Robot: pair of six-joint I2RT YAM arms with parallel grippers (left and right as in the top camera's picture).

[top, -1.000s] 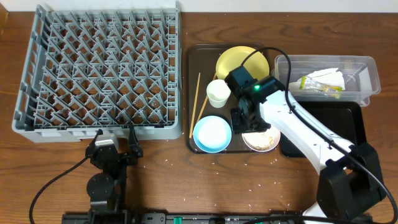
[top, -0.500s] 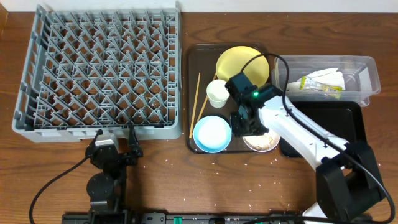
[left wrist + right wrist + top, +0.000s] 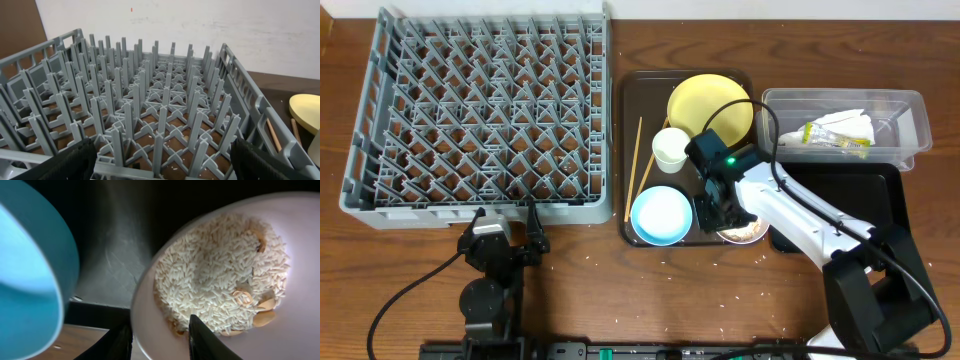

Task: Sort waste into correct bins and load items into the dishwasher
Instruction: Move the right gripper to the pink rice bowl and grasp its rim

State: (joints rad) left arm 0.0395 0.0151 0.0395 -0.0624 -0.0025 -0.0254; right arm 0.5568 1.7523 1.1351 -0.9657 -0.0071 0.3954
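1. The step in hand looks like the food waste. The right pincer (image 3: 160, 341) is down at the white bowl (image 3: 145, 302), which sits on the dark brown serving tray (image 3: 633, 110) just beside the light blue bowl (image 3: 30, 280).
2. The white bowl holds a heap of white rice (image 3: 220, 275) with a few brownish bits mixed in.
3. The right pincer is parted narrowly, and its fingers (image 3: 200, 335) straddle the near rim, one outside the wall and one inside. The close view cuts the tips short, so it is hard to say whether the pads touch the rim. Nothing looks clamped yet.
4. The left pincer (image 3: 507, 218) is spread wide and empty. It hovers above the worktop at the front edge of the grey dish rack (image 3: 440, 213), which holds no dishes.
5. The clear tub (image 3: 910, 105) already holds the crumpled napkin (image 3: 845, 122) and the snack wrapper (image 3: 835, 140). The black tray (image 3: 860, 200) beside it appears bare, so it is probably where the rice belongs.
6. The next move calls for closing firmly on the rim. The bowl should then be lifted level so no grains spill, carried over the black tray and tipped out.
7. A thin rim grip may let the loaded bowl swing, so a slow lift is advisable.
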